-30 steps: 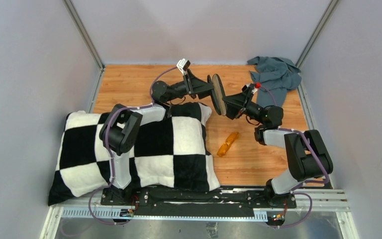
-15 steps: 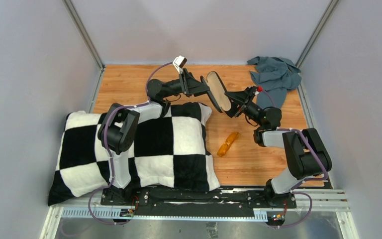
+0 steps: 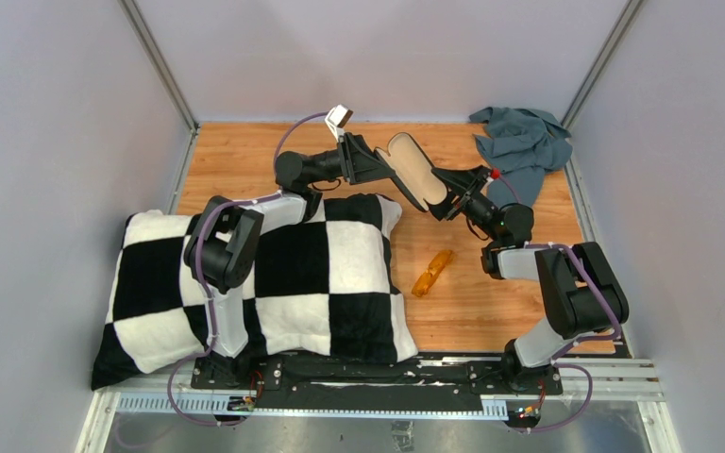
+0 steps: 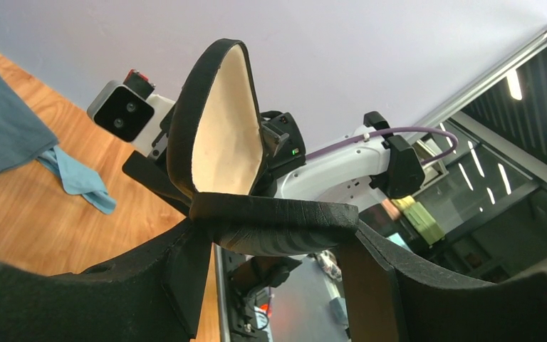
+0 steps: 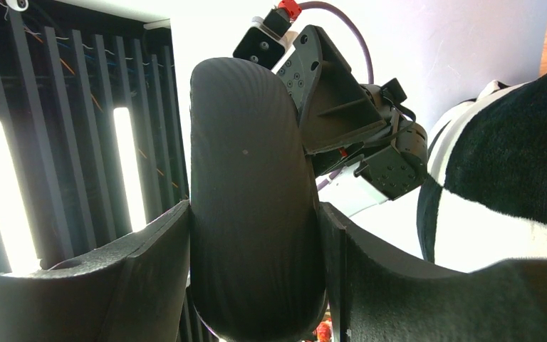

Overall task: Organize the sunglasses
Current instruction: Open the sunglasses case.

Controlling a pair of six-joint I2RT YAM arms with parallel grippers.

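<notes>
Both grippers were busy with the black case [image 3: 413,172] rather than the sunglasses [image 3: 432,272]. From above, the left gripper [image 3: 387,167] clamped the case from the 9 o'clock side and the right gripper [image 3: 439,196] clamped it from 4 o'clock. They held it in the air over the far part of the wooden table [image 3: 245,156], with its beige lining turned up, so it looked at least partly open. The amber pair lay folded on the wood at about 6 o'clock from the case, well apart from it and just beside the right edge of the checkered pillow [image 3: 264,283]. A grey-blue cloth [image 3: 521,142] sat bunched in the 2 o'clock corner. On the left wrist camera, the left gripper [image 4: 274,249] was closed on the rim of one shell, and the other shell [image 4: 224,132] stood up toward 12 o'clock with its lining bare and nothing inside. A bit of light-blue cloth [image 4: 78,182] showed at 9 o'clock. On the right wrist camera, the right gripper [image 5: 253,246] pinched the ribbed black back of a shell between its fingers, with the pillow at 3 o'clock. To my eye the job was only in its opening stage. The case was being spread open, while picking up the glasses, laying them in the case and closing it all remained.
</notes>
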